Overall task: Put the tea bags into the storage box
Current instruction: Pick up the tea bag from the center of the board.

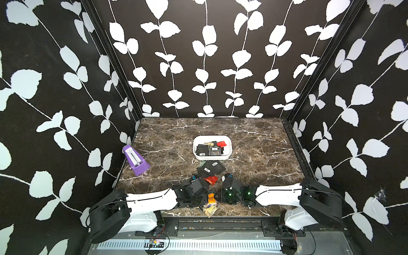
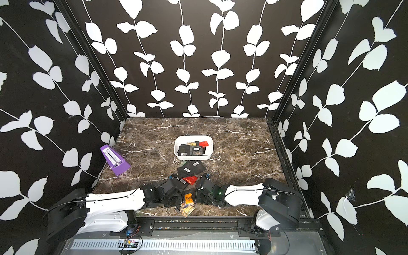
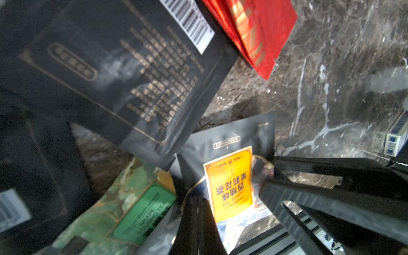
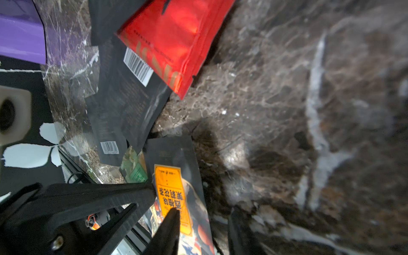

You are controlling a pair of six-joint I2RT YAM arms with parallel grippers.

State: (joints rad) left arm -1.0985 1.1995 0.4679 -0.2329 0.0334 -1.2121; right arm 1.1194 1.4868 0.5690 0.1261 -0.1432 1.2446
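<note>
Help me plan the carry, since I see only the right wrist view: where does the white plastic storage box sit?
Observer: The white plastic storage box sits near the middle of the brown marble table, between the loose black foil sachets and the back wall.
Operator: Anything inside it?
Observer: Several black foil tea bags and one red tea bag.
Operator: Is the left gripper closed?
Observer: Yes; the left wrist view shows the left gripper shut on the edge of the black foil sachet with the yellow label.
</note>
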